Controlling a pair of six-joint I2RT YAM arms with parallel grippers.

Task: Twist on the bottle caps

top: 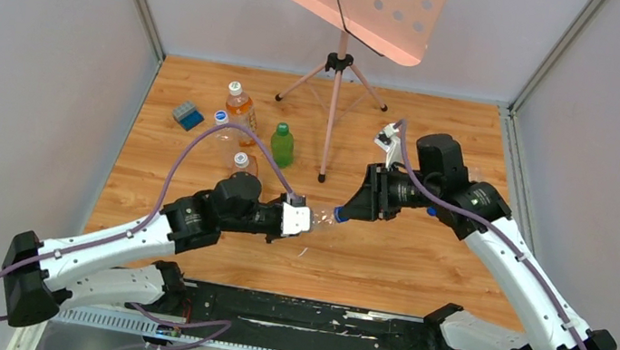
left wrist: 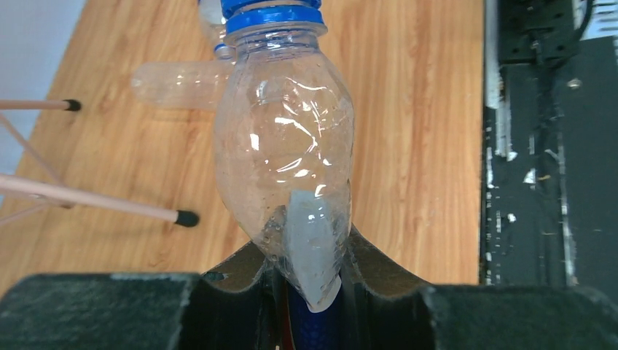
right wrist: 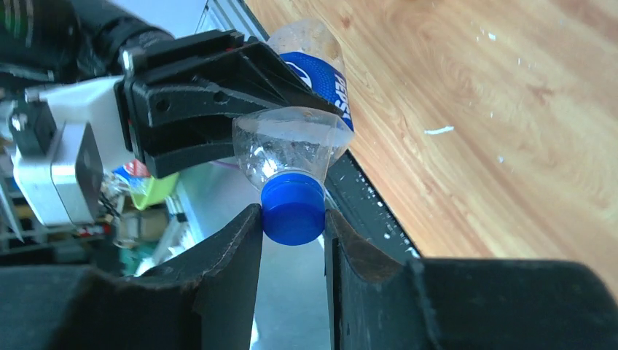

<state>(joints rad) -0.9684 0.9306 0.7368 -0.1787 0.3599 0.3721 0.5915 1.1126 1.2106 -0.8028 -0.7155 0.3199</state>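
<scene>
The left jaws are clamped on the labelled body of a clear Pepsi bottle (left wrist: 284, 146). They hold it in the air above the tabletop (top: 386, 259), with the neck pointing straight out from them. The right jaws are closed on the blue cap (right wrist: 293, 211) sitting on that neck, one finger on each side of it. The bottle looks empty, light and thin-walled, and it appears creased at the grip, so I'd judge a hard squeeze risks buckling it. The cap is small and stiff, best pinched across its width. I cannot tell whether its threads have caught. Other bottles stand well beyond the left jaws.
</scene>
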